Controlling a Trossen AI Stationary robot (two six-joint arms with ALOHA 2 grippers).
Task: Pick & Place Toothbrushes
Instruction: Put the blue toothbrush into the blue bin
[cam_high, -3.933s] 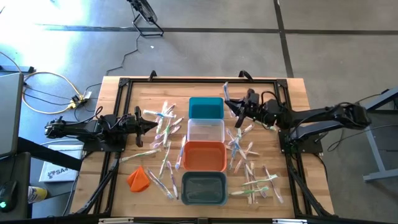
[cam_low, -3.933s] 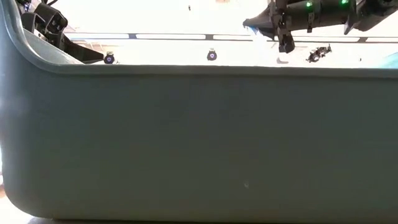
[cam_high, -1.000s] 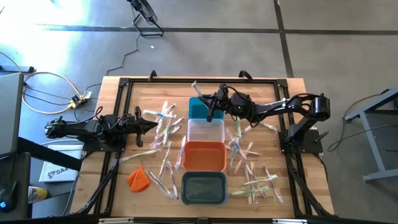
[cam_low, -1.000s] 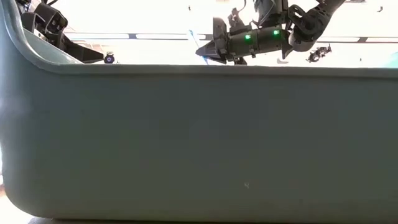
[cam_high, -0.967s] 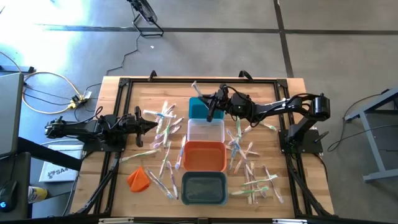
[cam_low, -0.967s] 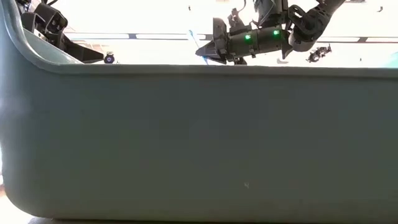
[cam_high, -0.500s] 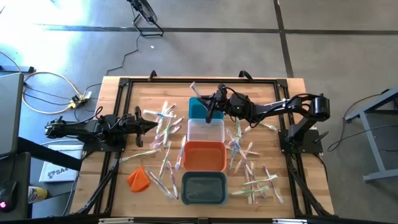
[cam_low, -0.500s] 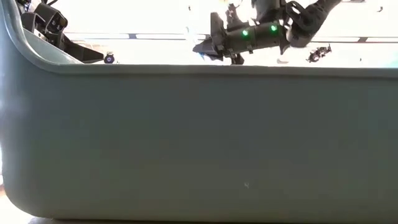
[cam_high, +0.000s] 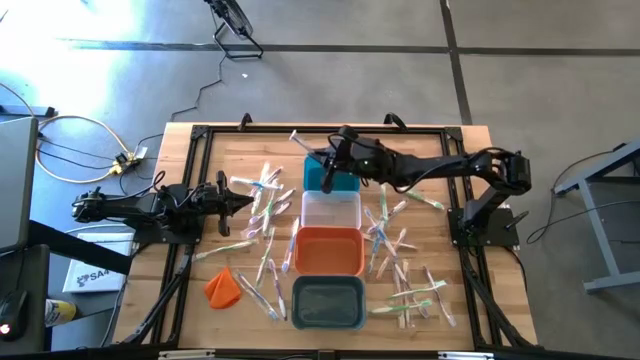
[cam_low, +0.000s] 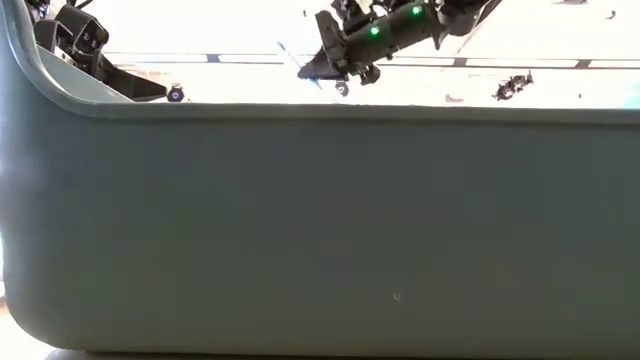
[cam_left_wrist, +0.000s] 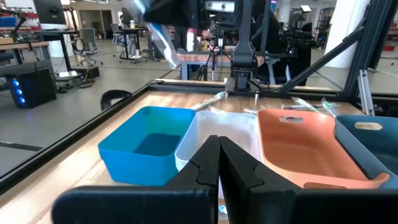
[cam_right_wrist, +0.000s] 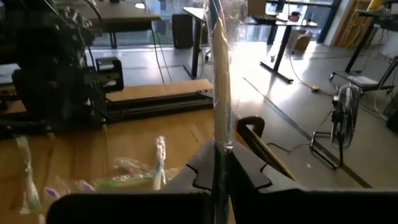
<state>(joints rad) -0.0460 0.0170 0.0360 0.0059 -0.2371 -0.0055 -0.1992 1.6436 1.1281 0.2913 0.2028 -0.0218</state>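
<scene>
Toothbrushes (cam_high: 262, 205) lie scattered on a wooden table (cam_high: 450, 150) to either side of a column of four bins, seen from above. The landmark here is the teal bin (cam_high: 322, 178) at the far end of that column; next to it sit the clear bin (cam_high: 331, 211), the orange bin (cam_high: 328, 251), and the grey bin (cam_high: 328, 302) nearest the front edge. One loose cluster of toothbrushes lies left of the teal bin, and another cluster (cam_high: 405, 270) spreads to its right, running down alongside the orange and grey bins. A small orange cloth lump (cam_high: 222, 287) rests well away from the teal bin, beside the grey bin's left.

The right gripper (cam_high: 327, 160) reaches across from the right and hangs over the far left corner of the teal bin. Its fingers are pressed together on a single pale toothbrush (cam_high: 301, 142), which sticks out beyond the bin's far edge. In the right wrist view that toothbrush (cam_right_wrist: 221, 81) stands straight up from between the clamped fingers; it appears to be in a clear wrapper, though the glare makes that uncertain.

The left gripper (cam_high: 243, 199) waits well above the table to the left of the teal bin, at the left edge of the left cluster. Its fingers are fully together and hold nothing.
</scene>
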